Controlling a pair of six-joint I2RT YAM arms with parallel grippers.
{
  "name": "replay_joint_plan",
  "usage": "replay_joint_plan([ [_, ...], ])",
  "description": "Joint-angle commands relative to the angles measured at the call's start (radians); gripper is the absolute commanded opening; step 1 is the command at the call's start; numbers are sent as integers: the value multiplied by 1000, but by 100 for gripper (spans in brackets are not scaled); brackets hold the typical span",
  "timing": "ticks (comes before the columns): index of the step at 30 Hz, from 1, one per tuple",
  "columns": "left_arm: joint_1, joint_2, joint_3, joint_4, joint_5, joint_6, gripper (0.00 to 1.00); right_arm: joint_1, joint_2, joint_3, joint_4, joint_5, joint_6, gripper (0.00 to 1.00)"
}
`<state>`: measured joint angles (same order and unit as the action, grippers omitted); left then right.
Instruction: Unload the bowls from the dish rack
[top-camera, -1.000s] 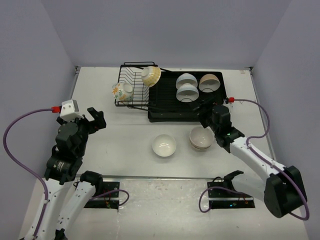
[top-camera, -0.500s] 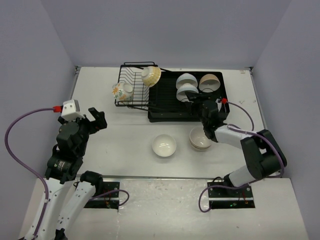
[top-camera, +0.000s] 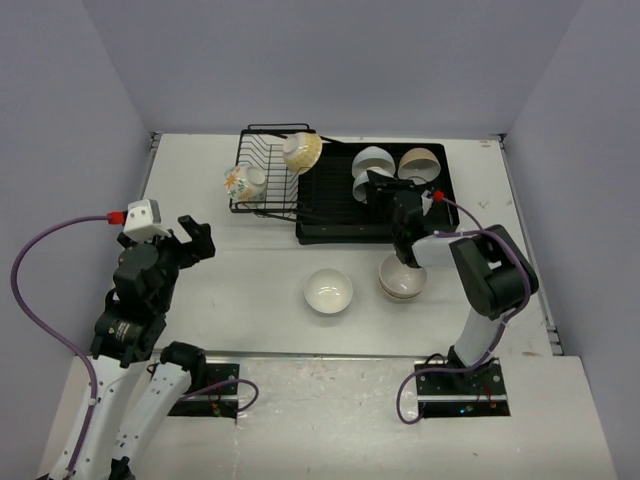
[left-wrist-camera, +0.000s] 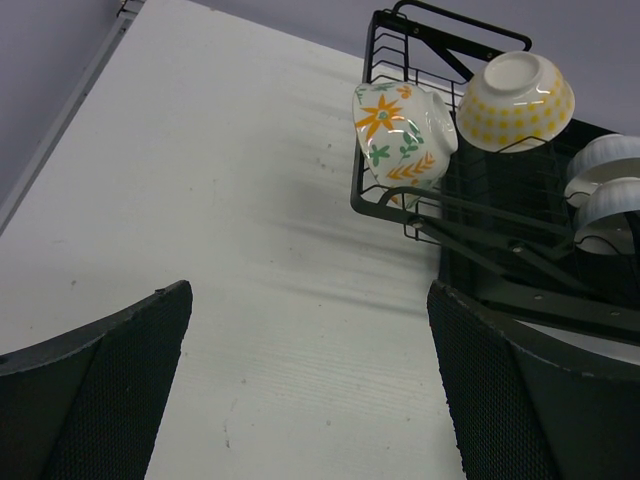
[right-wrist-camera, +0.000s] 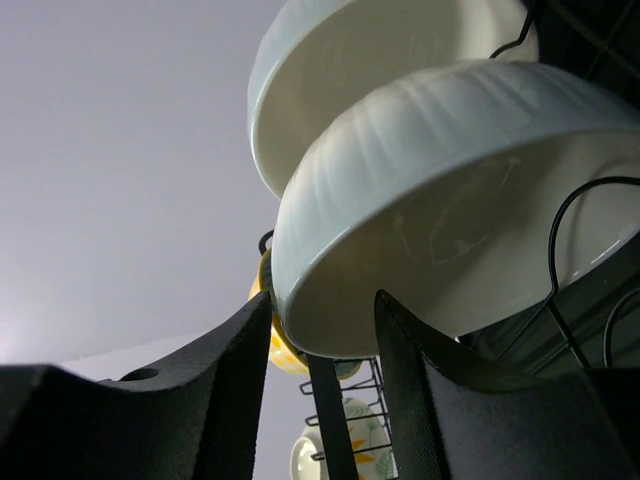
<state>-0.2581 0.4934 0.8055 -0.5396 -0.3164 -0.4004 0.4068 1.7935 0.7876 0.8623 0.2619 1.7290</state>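
The dish rack is a black wire basket joined to a black drain tray. A flowered bowl and a yellow-patterned bowl rest in the basket. Two white bowls and a cream bowl stand on edge in the tray. My right gripper reaches into the tray. In the right wrist view its jaws straddle the lower rim of the nearer white bowl, one finger outside, one inside, with a gap still showing. My left gripper hangs wide open over bare table at the left.
On the table in front of the tray sit a white bowl and a stack of cream bowls, right under my right forearm. The left wrist view shows the flowered bowl and the yellow bowl at the basket's near corner.
My right arm has swung forward from beside the stacked bowls into the tray, and its jaws have narrowed around the near white bowl's rim. The left arm has stayed put.
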Motion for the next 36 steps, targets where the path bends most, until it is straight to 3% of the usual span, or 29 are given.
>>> replay_joint_plan([
  [1, -7, -4, 0, 38, 17, 20, 100, -5, 6, 44, 66, 71, 3, 46],
  [11, -20, -4, 1, 36, 20, 21, 100, -11, 38, 52, 79, 123, -12, 32],
  [14, -24, -1, 1, 35, 20, 21, 100, -11, 50, 41, 125, 128, 3, 23],
  [19, -27, 1, 3, 35, 20, 21, 100, -13, 53, 21, 161, 132, 3, 18],
  [25, -27, 2, 4, 33, 20, 20, 100, -14, 96, -14, 322, 137, 20, 3],
  [36, -27, 2, 4, 32, 22, 21, 100, -14, 96, -54, 492, 119, 21, 0],
])
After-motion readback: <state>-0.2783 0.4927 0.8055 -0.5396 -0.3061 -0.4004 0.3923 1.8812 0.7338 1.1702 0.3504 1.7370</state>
